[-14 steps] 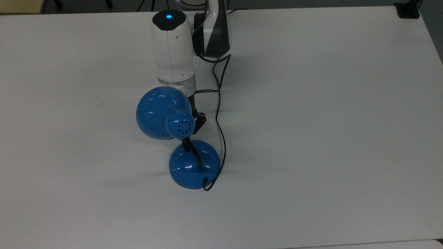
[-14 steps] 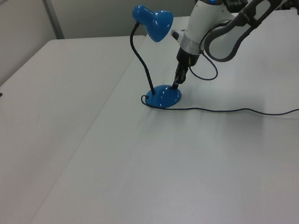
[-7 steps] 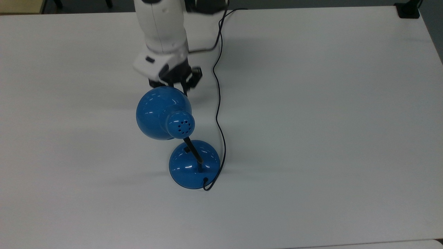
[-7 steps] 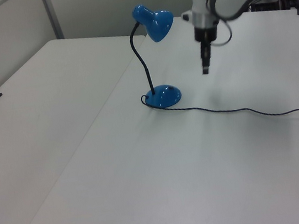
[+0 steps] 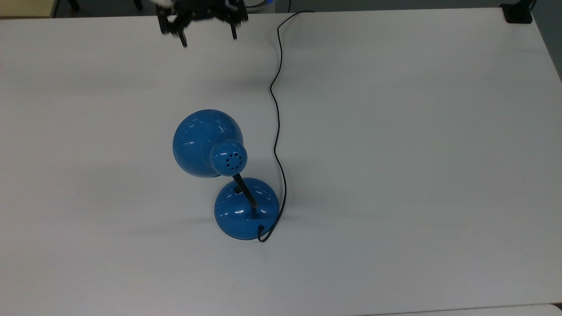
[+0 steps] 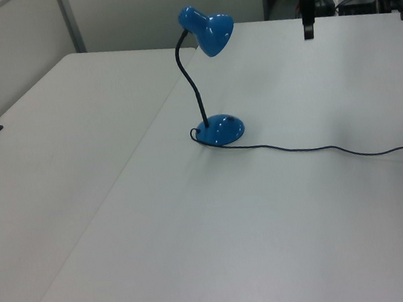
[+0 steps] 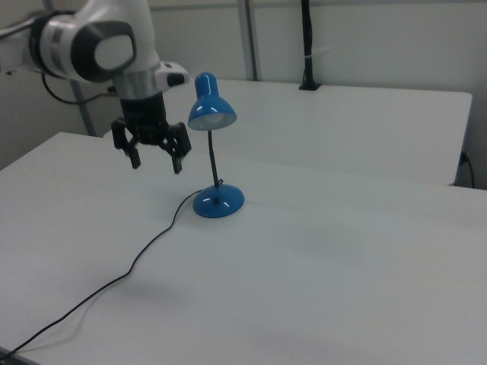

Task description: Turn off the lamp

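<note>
Lamp [image 5: 226, 173]: stands upright on the white table [image 5: 395, 153], landmark for all below; blue dome shade [image 5: 206, 142] tilted, its vented cap [image 5: 228, 158] facing up in the top view
Base [image 5: 246, 208]: round blue dome flat on the table, below and to the right of the shade in the top view; thin black neck [image 6: 192, 85] curves up from it to the shade
Cord [image 5: 277, 123]: black, leaves the base's lower edge in the top view, loops up past the lamp's right side and runs off the table's far edge
Gripper [image 5: 207, 38]: well apart from the lamp, above it in the top view and raised off the table; at the lamp's left in the right view [image 7: 156, 158]
Fingers [image 7: 135, 157]: spread wide apart, holding nothing (both tips point down)
Arm [image 7: 99, 46]: white, above the gripper, left of the lamp in the right view
</note>
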Controlling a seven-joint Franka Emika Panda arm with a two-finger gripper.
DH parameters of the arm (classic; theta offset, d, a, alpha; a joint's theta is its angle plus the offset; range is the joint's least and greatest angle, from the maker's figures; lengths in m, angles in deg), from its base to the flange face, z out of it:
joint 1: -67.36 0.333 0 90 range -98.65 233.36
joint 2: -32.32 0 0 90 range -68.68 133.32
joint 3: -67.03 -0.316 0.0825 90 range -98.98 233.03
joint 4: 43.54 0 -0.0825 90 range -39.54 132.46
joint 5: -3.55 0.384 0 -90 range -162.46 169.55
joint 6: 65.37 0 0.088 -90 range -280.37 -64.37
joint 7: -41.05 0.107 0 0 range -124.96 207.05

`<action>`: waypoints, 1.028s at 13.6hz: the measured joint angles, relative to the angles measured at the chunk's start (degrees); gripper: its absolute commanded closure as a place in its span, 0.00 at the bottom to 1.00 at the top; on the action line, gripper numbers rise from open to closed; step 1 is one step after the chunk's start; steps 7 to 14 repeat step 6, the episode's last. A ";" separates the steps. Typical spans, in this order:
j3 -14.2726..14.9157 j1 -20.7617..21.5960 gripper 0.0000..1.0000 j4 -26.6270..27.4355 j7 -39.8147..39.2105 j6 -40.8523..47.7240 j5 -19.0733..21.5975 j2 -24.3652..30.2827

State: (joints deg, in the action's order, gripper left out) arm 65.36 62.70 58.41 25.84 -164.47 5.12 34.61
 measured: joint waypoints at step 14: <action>0.44 -0.57 0.00 -2.64 3.61 0.38 0.77 2.67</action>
